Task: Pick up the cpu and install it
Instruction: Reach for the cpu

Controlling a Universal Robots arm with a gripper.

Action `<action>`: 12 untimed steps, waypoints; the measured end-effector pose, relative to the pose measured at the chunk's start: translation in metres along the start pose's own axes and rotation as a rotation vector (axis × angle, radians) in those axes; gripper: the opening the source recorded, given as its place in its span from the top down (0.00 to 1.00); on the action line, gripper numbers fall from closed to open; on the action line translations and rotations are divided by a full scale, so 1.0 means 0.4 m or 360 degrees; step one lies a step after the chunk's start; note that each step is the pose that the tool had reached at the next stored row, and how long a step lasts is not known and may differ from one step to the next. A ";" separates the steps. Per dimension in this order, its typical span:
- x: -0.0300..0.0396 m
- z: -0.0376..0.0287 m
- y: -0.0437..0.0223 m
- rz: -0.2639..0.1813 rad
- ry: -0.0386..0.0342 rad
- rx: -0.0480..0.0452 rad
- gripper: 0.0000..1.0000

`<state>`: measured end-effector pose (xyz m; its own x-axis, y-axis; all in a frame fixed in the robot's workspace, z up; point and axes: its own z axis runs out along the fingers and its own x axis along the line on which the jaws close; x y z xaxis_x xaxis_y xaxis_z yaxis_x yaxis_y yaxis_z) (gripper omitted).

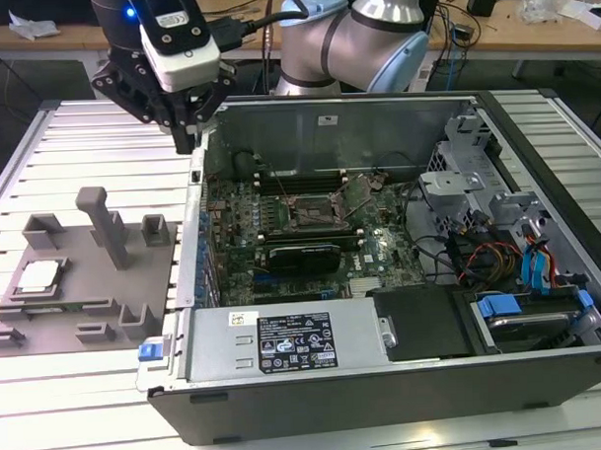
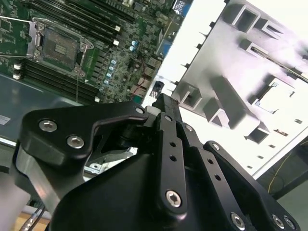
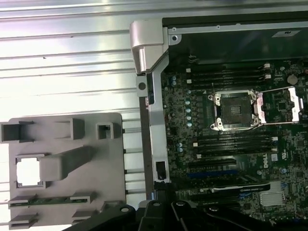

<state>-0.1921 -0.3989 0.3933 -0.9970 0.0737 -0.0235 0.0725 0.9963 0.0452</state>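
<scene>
The cpu [image 1: 38, 277], a small pale silvery square, lies in a recess of the grey tray [image 1: 76, 255] at the exterior view's left. It also appears in both wrist views, as the cpu [image 3: 28, 172] and the glare-bright cpu [image 2: 276, 98]. My gripper [image 1: 186, 138] hangs shut and empty above the left wall of the computer case [image 1: 194, 204], between tray and motherboard. The same gripper [image 2: 165, 103] shows in the second wrist view. The motherboard's socket [image 1: 310, 213] stands open with its metal frame lifted, and the socket [image 3: 235, 109] looks bare inside.
The grey tray carries a tall post [image 1: 105, 224] and several low blocks. Inside the case sit memory slots, a dark expansion card [image 1: 302, 255], the power supply [image 1: 290, 342] and drive cages with cables [image 1: 509, 247]. The case stands on a ribbed metal table [image 1: 71, 144].
</scene>
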 end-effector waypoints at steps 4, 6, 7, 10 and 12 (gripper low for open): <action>0.020 0.000 -0.001 0.0000 0.0000 0.0000 0.89; 0.030 -0.001 -0.002 0.0000 0.0000 0.0000 0.89; 0.034 -0.001 -0.002 0.0001 0.0000 0.0000 0.89; 0.044 -0.001 -0.003 0.0001 0.0000 0.0000 0.89; 0.052 -0.001 -0.004 0.0001 0.0000 0.0000 0.89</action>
<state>-0.2129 -0.3988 0.3933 -0.9970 0.0743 -0.0234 0.0732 0.9963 0.0452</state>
